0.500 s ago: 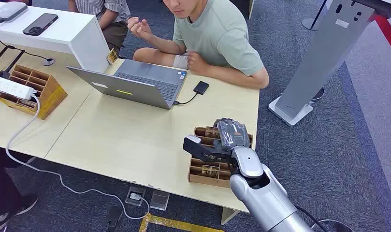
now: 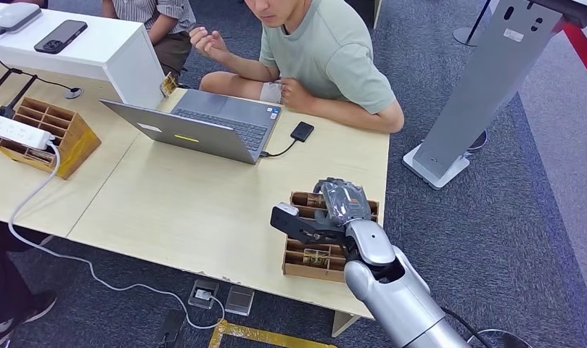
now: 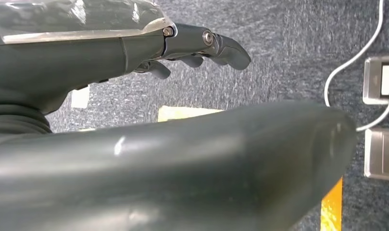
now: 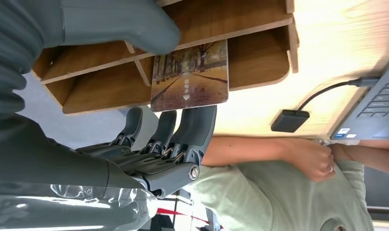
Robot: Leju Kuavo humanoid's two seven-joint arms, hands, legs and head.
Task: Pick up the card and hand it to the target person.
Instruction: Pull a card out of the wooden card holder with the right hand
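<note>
The right hand (image 2: 332, 210) sits over the wooden card box (image 2: 299, 265) at the near right of the light wood table (image 2: 196, 210), and the right wrist view shows it open around one card (image 4: 190, 77), printed with an autumn tree avenue, between the thick thumb (image 4: 120, 26) and the dark fingers (image 4: 192, 127); the card stands partly out of a compartment, its far edge just beyond the box's rim. More cards lie in the box's other slots in the head view, too small to count. A second wooden box (image 2: 54, 134) stands at the table's far left with one white power strip (image 2: 18, 130) across it. One open laptop (image 2: 203, 127) sits in front of a person in a green shirt (image 2: 334, 54), with one small black adapter (image 2: 302, 131) cabled to it. A second person in a striped shirt (image 2: 156, 14) sits behind. The left hand (image 3: 182, 48) hangs above grey carpet, fingers loosely extended and apart, holding nothing, with two floor sockets (image 3: 382, 120) nearby.
</note>
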